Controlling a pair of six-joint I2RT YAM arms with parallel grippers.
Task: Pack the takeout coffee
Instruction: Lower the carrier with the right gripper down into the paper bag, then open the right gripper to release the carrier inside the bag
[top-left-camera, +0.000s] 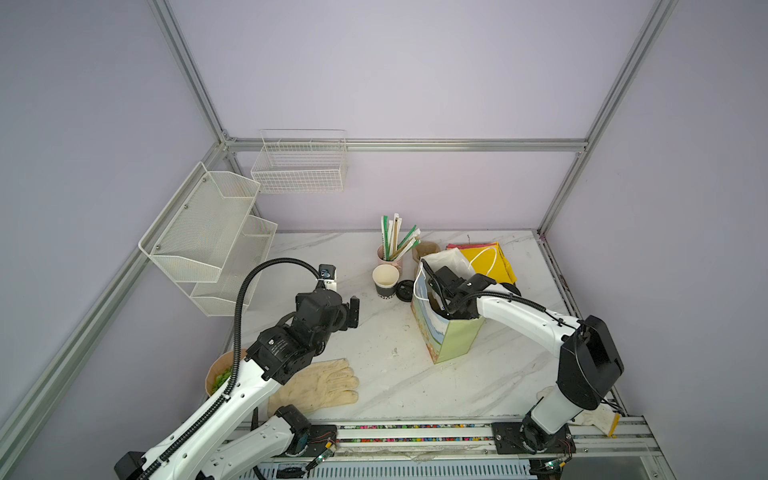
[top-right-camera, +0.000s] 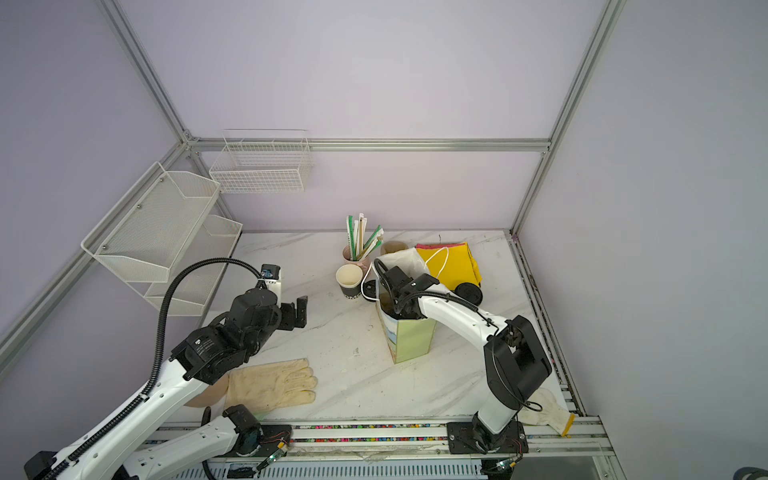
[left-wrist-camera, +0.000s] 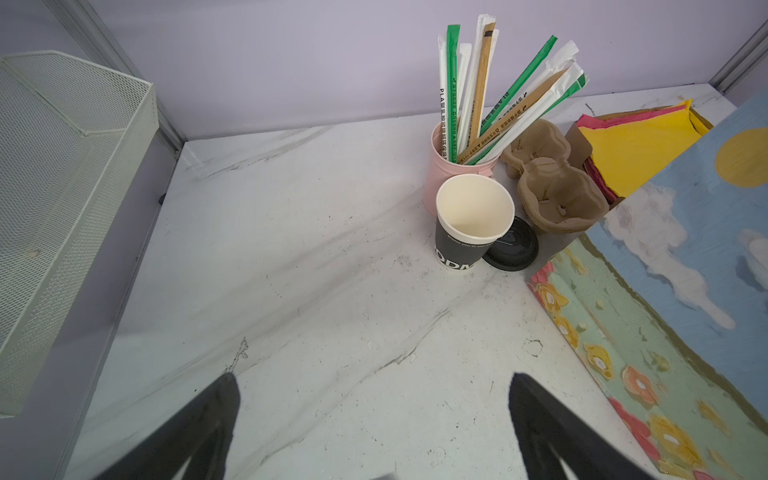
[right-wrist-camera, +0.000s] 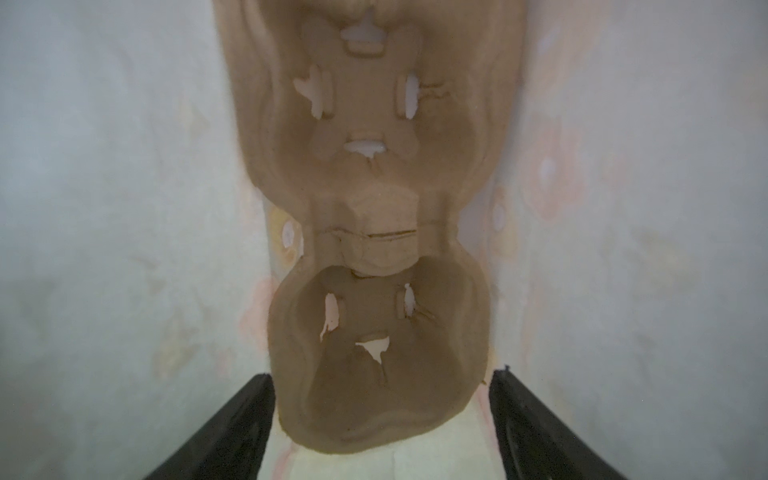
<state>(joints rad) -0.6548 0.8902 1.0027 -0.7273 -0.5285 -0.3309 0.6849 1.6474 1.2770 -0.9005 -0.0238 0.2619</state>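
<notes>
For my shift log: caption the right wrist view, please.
Right pincer open inside the paper bag, its fingers flanking the near end of a brown pulp cup carrier.

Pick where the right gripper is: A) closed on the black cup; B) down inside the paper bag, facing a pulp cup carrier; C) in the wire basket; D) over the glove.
B: the right wrist view shows the right gripper between the paper bag walls, with the pulp cup carrier just ahead of it.
</notes>
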